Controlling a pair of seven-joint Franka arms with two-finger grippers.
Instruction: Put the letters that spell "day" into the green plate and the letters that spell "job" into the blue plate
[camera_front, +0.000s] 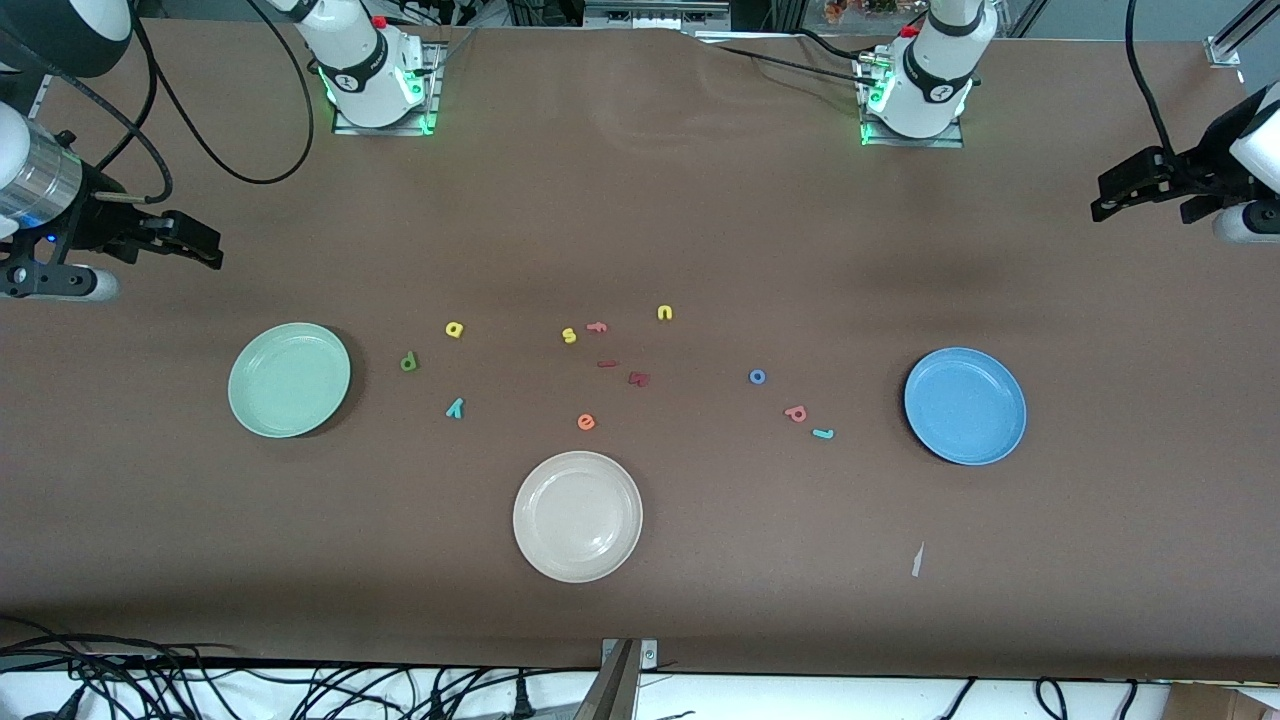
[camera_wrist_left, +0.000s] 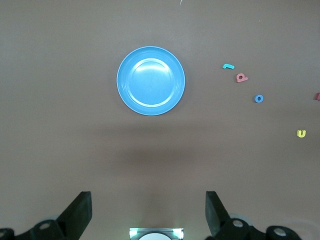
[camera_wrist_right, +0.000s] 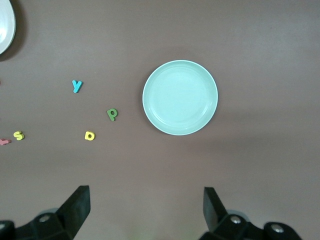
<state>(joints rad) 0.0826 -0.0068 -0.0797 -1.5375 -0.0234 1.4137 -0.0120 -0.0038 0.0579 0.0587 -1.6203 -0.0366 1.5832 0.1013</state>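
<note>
Both arms wait, pulled back to the table's ends. The left gripper (camera_wrist_left: 148, 212) hangs spread wide and holds nothing, over bare brown tabletop (camera_front: 640, 200) at the left arm's end; the right gripper (camera_wrist_right: 146, 210) is spread just as wide and empty at the right arm's end.

The round pale mint-green plate (camera_front: 289, 379) lies empty. Just beside it, toward the table's middle, lie the olive-green letter "d" (camera_front: 408, 362), the yellow letter "a" (camera_front: 454, 329) at its one o'clock, and the teal letter "y" (camera_front: 455, 407) nearer the front camera.

The round medium-blue plate (camera_front: 965, 405) is empty too. Beside it, toward the middle, sit the teal hooked "j" (camera_front: 823, 433), the pink-red "b" (camera_front: 795, 413) and the blue ring "o" (camera_front: 757, 377), strung toward eleven o'clock.
</note>
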